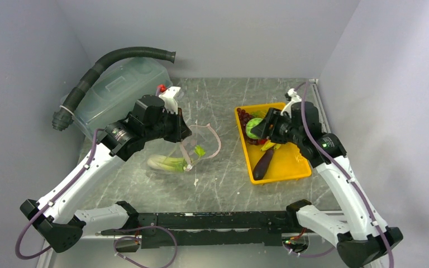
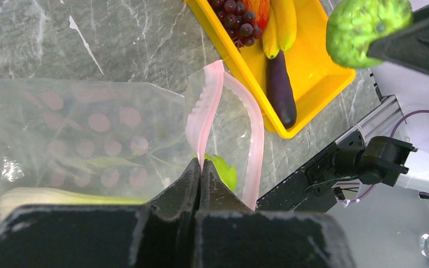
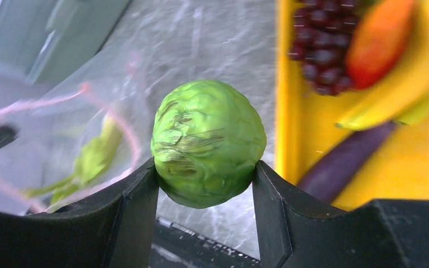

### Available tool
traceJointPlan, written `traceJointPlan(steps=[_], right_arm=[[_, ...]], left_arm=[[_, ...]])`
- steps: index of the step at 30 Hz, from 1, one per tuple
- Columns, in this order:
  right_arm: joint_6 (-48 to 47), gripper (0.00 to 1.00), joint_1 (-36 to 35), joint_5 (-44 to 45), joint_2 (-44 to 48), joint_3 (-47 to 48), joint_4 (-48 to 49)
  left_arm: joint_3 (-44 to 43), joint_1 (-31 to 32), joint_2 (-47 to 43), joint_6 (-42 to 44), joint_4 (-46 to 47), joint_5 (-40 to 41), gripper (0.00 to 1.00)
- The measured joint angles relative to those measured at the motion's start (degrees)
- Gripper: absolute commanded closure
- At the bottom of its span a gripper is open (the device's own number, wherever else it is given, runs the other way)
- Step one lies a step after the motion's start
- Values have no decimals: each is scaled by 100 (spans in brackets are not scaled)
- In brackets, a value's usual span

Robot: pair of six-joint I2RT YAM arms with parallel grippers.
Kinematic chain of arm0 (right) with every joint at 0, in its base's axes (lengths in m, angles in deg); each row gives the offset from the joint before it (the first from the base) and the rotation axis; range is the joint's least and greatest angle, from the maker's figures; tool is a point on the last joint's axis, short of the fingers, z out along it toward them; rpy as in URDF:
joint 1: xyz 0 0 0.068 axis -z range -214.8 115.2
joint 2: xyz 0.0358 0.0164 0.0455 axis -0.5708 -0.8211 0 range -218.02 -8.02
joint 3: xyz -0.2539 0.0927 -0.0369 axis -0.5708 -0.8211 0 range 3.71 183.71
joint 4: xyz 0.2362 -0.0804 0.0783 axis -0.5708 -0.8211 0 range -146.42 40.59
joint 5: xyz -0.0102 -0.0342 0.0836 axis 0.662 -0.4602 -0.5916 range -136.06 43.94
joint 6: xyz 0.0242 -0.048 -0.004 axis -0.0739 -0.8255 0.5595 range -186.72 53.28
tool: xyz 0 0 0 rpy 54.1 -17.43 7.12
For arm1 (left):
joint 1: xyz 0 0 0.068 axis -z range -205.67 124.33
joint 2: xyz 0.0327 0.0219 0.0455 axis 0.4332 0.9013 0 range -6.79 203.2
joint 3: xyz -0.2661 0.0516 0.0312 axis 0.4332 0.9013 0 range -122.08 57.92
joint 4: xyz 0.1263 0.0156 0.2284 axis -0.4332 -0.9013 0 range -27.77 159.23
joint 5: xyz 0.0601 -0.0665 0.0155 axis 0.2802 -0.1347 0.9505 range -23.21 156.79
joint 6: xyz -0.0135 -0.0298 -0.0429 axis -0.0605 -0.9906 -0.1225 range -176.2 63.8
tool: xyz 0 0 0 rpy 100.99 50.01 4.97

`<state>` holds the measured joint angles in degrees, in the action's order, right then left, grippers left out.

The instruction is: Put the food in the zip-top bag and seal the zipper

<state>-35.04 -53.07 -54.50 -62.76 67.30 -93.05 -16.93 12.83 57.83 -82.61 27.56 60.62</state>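
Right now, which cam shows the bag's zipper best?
Left wrist: the pink zipper fills mid-frame, looped open, one side pinched by the shut left gripper. Top external shows only a thin small loop; right wrist shows it as a blurred pink line behind the held green vegetable.

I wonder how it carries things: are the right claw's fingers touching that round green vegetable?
Touching. The right wrist view shows the right gripper clamping the round green vegetable, both fingers against its sides.
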Motion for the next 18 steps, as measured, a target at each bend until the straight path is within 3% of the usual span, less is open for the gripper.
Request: traceJointPlan(steps=[7, 18], right_arm=[[-4, 100, -1458, -267, -352, 575, 365], [-7, 100, -2774, -151, -1290, 1097, 737]], left_arm=[[0, 0, 0, -31, 0, 0, 100], [0, 0, 0, -83, -9, -2, 100]])
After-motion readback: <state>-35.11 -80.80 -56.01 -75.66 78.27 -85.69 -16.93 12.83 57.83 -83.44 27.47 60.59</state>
